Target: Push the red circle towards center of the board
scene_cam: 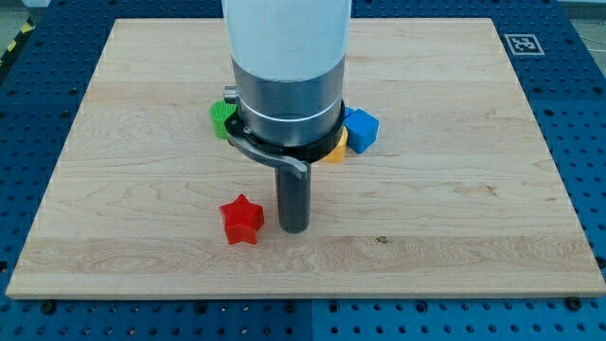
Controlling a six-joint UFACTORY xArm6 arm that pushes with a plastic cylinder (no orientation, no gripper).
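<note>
No red circle shows in the camera view; the arm's wide body may hide it. A red star [242,219] lies on the wooden board [454,189], left of centre toward the view's bottom. My tip [294,227] rests on the board just right of the red star, a small gap apart. Behind the arm, a green block [222,117] peeks out at its left. A blue cube [361,129] and a yellow block [334,149] peek out at its right. Their full shapes are partly hidden.
The arm's white and grey body [287,66] covers the board's middle top. A black-and-white marker tag [520,44] sits at the board's top right corner. Blue perforated table [587,114] surrounds the board.
</note>
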